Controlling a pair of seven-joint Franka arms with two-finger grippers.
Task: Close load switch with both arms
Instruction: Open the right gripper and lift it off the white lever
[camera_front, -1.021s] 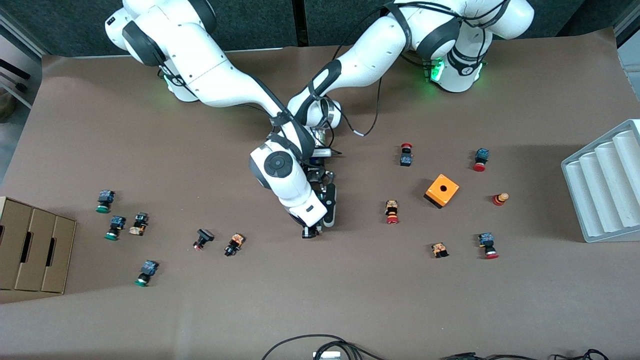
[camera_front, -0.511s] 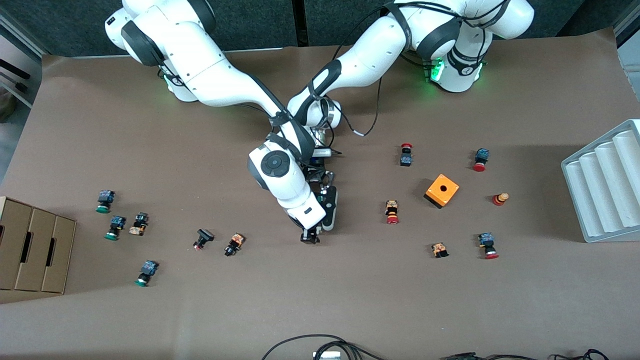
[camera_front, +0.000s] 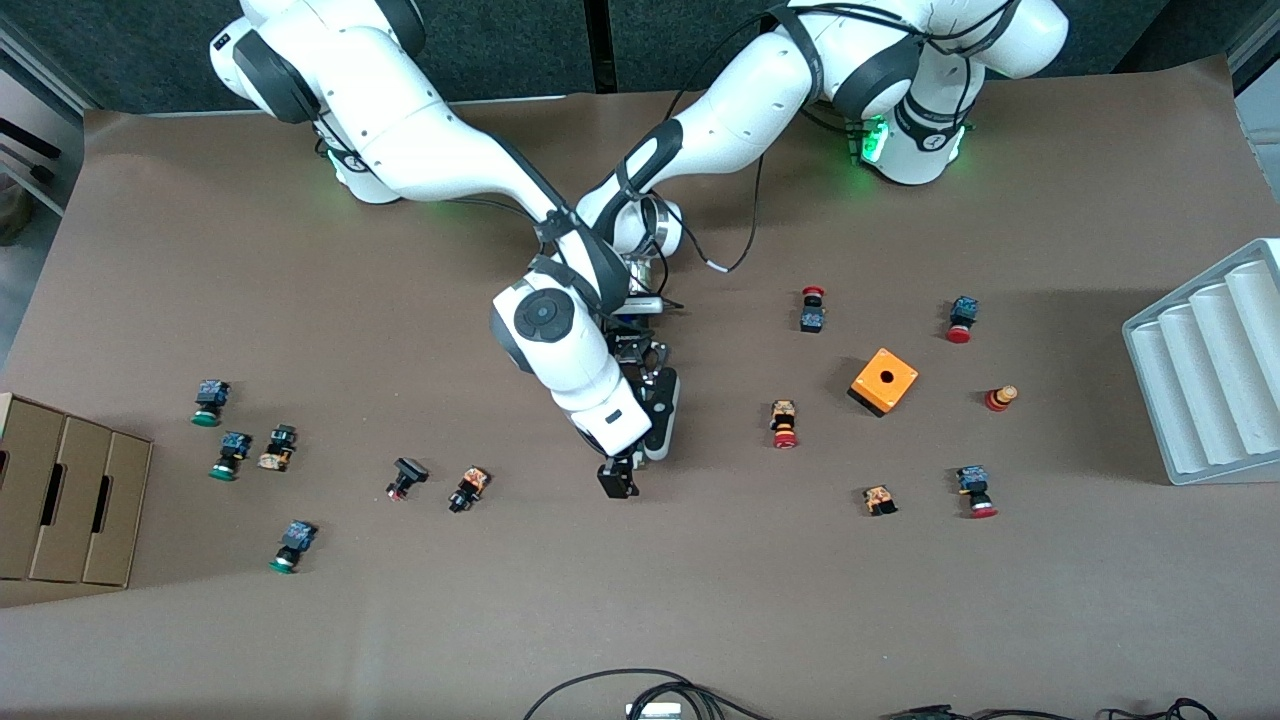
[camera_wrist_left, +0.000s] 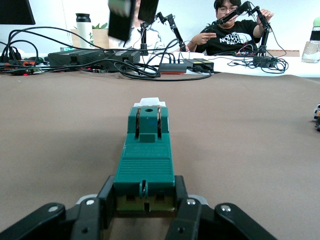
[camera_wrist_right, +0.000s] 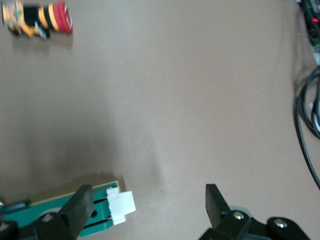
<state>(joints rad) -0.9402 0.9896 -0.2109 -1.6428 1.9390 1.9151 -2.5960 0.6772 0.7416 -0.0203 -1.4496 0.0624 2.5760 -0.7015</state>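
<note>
Left claw (camera_wrist_left: 144, 212) clamps load switch (camera_wrist_left: 145, 155) | right claw (camera_wrist_right: 150, 205) open above

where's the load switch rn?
Mid-table, the load switch lies clamped at one end by the left gripper, with the open right gripper over its white end.

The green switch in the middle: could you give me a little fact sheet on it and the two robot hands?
load switch: dark green block with a white end piece, lying mid-table
left gripper: shut on the load switch, clamping the end away from the white piece
right gripper: open, by the white end; one finger overlaps the block in its wrist view, contact unclear
nearby: a red-capped button toward the left arm's end of the table
</note>
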